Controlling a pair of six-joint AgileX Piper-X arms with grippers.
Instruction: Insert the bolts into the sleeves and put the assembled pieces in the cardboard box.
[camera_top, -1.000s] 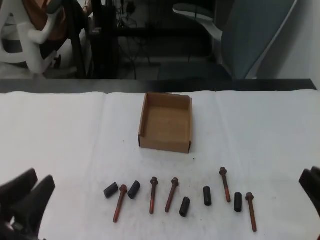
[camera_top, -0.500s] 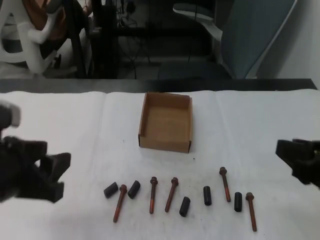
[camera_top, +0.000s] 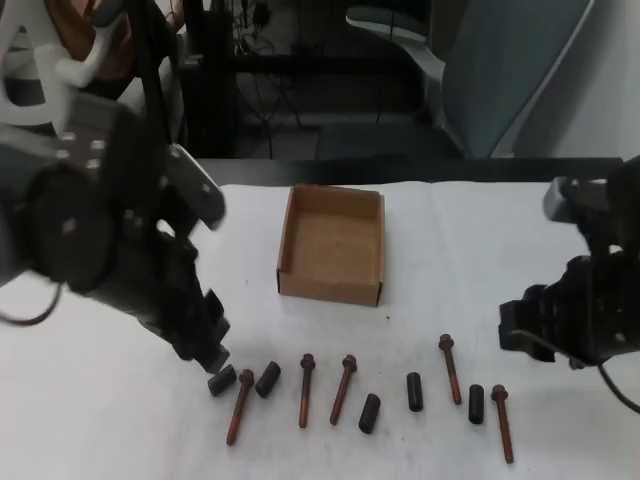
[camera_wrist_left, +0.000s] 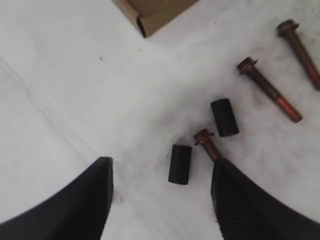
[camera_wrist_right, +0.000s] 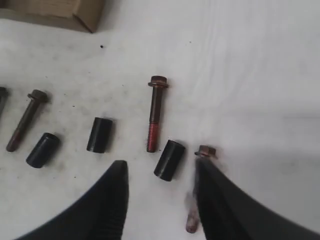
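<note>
Five rusty bolts and five black sleeves lie loose in a row on the white cloth in front of the cardboard box (camera_top: 333, 245). My left gripper (camera_wrist_left: 160, 200) hangs open over the row's left end, where a sleeve (camera_wrist_left: 179, 164) lies between its fingers and a bolt (camera_wrist_left: 209, 145) runs under one finger. A second sleeve (camera_wrist_left: 224, 117) lies just beyond. My right gripper (camera_wrist_right: 160, 200) hangs open over the right end, with a sleeve (camera_wrist_right: 169, 159) between its fingers, a bolt (camera_wrist_right: 156, 113) beyond it and another bolt (camera_wrist_right: 206, 151) partly hidden by a finger.
The box is open-topped and holds nothing. Two more bolts (camera_top: 305, 390) (camera_top: 343, 388) and two sleeves (camera_top: 369, 412) lie mid-row. The left arm (camera_top: 100, 230) is bulky over the left cloth. The bench's far edge and chairs lie behind the box.
Both arms have come up from the bench's near corners and swung inward over the row's ends. The bolts, sleeves and box have not moved.
</note>
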